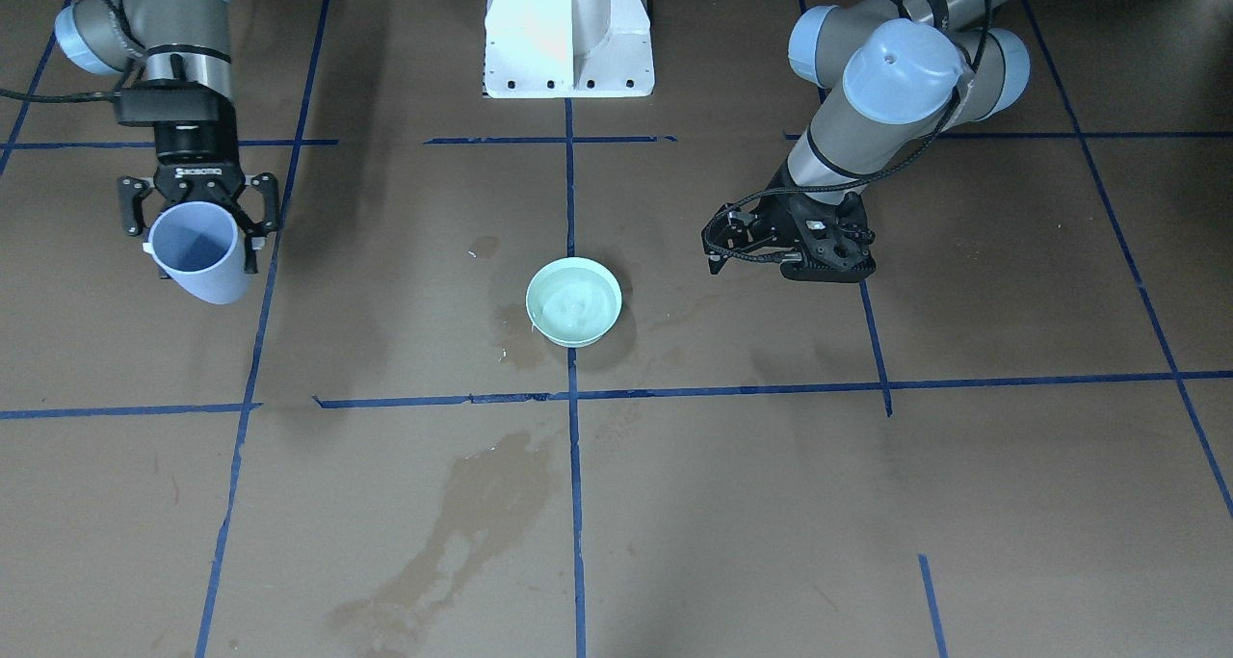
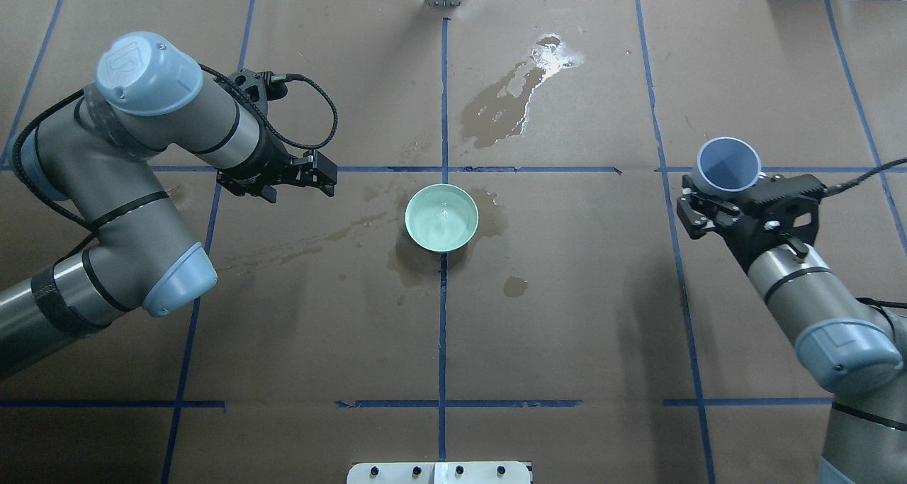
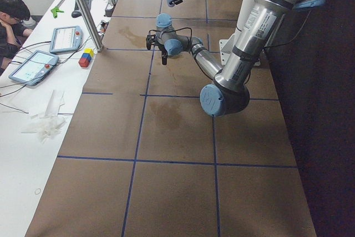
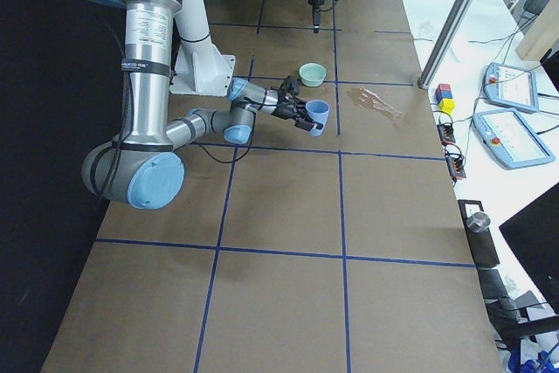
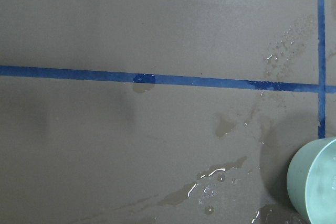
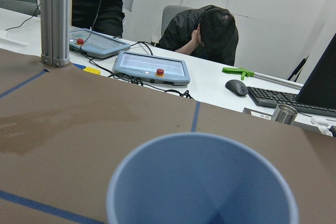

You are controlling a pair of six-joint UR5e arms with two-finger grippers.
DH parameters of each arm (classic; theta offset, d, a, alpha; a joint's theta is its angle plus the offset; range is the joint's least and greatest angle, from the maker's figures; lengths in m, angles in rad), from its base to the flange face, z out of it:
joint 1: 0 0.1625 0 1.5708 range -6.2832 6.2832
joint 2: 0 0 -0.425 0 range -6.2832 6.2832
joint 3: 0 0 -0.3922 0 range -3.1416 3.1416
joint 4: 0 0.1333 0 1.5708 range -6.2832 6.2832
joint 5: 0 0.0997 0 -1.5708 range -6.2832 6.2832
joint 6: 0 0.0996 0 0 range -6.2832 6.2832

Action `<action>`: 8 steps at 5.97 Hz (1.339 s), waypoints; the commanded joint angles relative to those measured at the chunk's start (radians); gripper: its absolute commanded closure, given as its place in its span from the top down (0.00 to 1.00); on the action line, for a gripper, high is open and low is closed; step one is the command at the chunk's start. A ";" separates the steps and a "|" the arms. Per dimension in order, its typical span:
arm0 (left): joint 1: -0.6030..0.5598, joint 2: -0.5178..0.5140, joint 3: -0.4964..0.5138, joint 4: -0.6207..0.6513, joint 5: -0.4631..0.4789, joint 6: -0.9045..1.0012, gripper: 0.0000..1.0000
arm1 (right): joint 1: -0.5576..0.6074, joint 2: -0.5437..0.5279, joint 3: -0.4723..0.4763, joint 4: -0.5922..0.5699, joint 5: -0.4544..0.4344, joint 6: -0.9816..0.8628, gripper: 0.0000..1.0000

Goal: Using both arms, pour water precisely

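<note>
The water (image 2: 441, 218), clear with pale ripples, lies in the green bowl (image 2: 408, 215), which stands on a blue tape line (image 2: 442, 328) with wet patches (image 2: 411, 264) around it. The left gripper (image 2: 294, 185), jaws spread and empty, hangs near the bowl on the robot's left and is the nearer tool. Well apart from the bowl on the robot's right, the right gripper (image 2: 733, 197) pinches a blue cup (image 2: 730, 161), seemingly empty, its long axis tilted and its mouth turned upward.

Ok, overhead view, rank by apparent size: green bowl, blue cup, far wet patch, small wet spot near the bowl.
1. far wet patch
2. green bowl, barely above blue cup; unsure, the cup is raised in the right claw, nearer the camera
3. small wet spot
</note>
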 commanded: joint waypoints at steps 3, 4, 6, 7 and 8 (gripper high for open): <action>0.000 0.000 -0.006 0.002 0.000 0.000 1.00 | 0.042 -0.022 -0.355 0.438 0.053 -0.025 0.02; 0.000 0.001 -0.006 0.002 0.000 -0.002 1.00 | 0.051 -0.025 -0.364 0.451 0.062 -0.022 0.02; 0.000 0.000 -0.006 0.003 0.000 -0.002 1.00 | 0.067 -0.045 -0.369 0.485 0.088 -0.014 0.04; 0.000 0.000 -0.008 0.002 0.000 -0.005 1.00 | 0.067 -0.060 -0.374 0.509 0.096 -0.012 0.07; 0.000 0.000 -0.006 0.002 0.000 -0.005 1.00 | 0.082 -0.062 -0.380 0.529 0.137 -0.012 0.09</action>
